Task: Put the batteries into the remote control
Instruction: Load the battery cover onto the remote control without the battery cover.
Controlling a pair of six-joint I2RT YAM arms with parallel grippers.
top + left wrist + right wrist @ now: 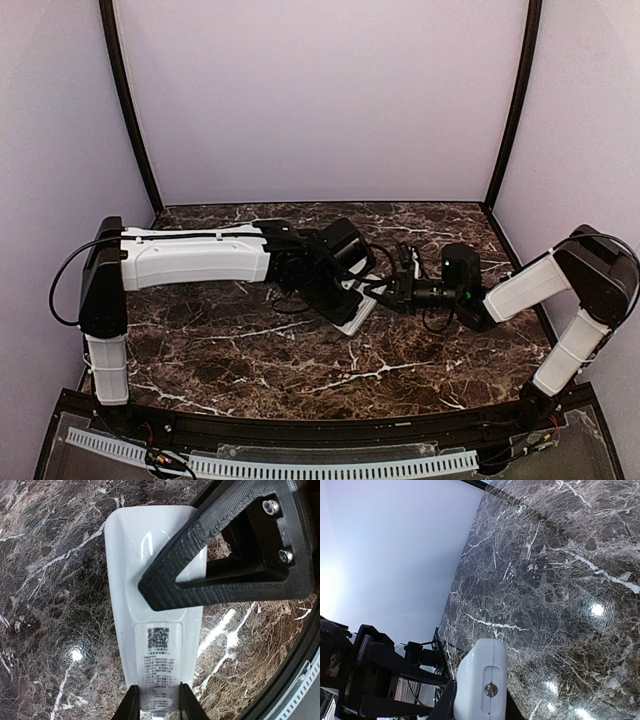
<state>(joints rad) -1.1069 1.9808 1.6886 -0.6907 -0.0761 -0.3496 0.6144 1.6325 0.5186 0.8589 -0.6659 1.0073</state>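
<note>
Clamping – left tool (159, 696): narrowed to a slim gap, both fingers pressed to the long edges of the remote control (150, 550) at its label end.
Right tool (479, 702): closed on the remote control, whose rounded end with a small screw recess pokes out between its fingers.
Right finger (200, 550): black ribbed wedge lying across the back of the remote control, seen from the left wrist.
Remote control: back faces the left wrist camera, with the printed label (159, 665) and its square code showing. It is caught between the two tools, mid-surface in the overhead view.
Contact below: none, it hangs clear above the surface (50, 610).
Surface: dark brown marble pattern, white veins, lamp glare.
Arms: both reach inward – meeting just right of the middle.
</note>
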